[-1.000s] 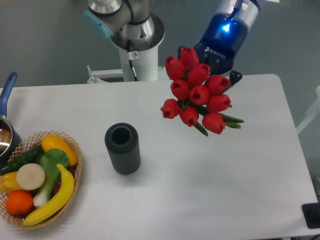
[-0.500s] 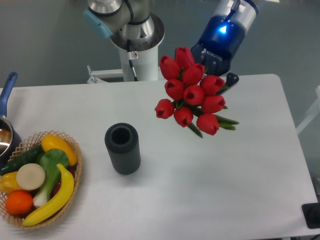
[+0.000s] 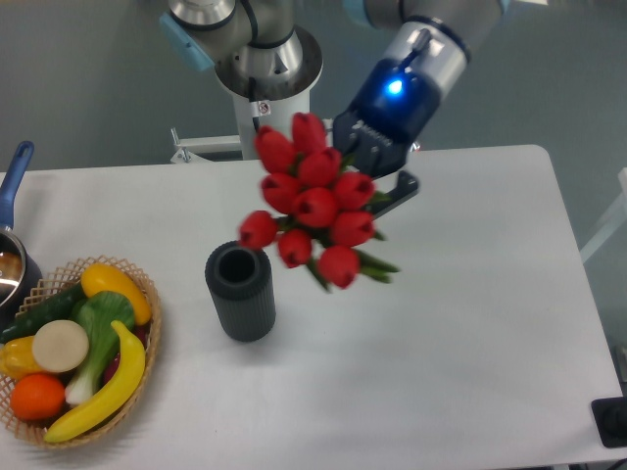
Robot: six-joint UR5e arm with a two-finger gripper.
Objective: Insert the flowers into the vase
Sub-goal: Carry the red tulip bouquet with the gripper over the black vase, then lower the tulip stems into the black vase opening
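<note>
Near upper centre of the frame, a blue-lit wrist with small white lettering on the dark pincer [image 3: 377,176] body, too blurred here to read. Closed on the flowers [image 3: 312,201], gripping at the stem end; one dark finger [image 3: 400,188] showing to the right of the bunch, the other hidden behind the buds. Red buds held in the air above the table [image 3: 470,294], green leaves trailing toward lower right. Lowest left bud just above and to the right of the vase [image 3: 240,291] mouth in the picture; touching or not, cannot tell. Vase upright at centre left, mouth open, nothing in it.

Against the earlier frames: bunch and pincer shifted left and a little down, from upper right of centre to near the vase; slight motion blur on the leaves now. Vase unmoved.

On the white arm base [image 3: 269,103] at top centre, a small sticker with a red mark, not readable. Lower left, a woven basket [image 3: 147,304] holding a banana, an orange and other fruit and vegetables, same place as before. Far left edge, a pot with a blue handle [image 3: 14,176].
</note>
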